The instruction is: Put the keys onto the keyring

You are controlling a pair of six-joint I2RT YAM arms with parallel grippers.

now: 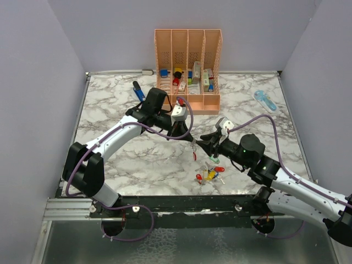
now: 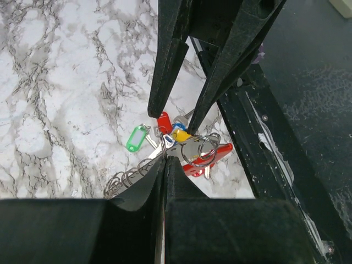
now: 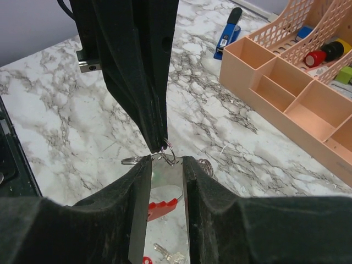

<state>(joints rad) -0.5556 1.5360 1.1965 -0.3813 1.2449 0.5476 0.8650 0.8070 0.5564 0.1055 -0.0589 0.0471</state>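
With your right fingers (image 3: 110,220) part open at the keyring (image 3: 159,187) mid-frame and your left fingers (image 3: 137,82) clenched on a small wire ring (image 3: 166,147), you look mid-threading: align finely above the keys (image 1: 210,175) on the counter (image 1: 137,159).

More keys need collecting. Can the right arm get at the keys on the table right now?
Probably not: right gripper is busy at the keyring, though the keys lie uncovered nearby.

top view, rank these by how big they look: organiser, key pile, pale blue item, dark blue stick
1. organiser
2. key pile and pale blue item: look about alike, not ranked
3. dark blue stick: smallest showing, but partly hidden by the left arm
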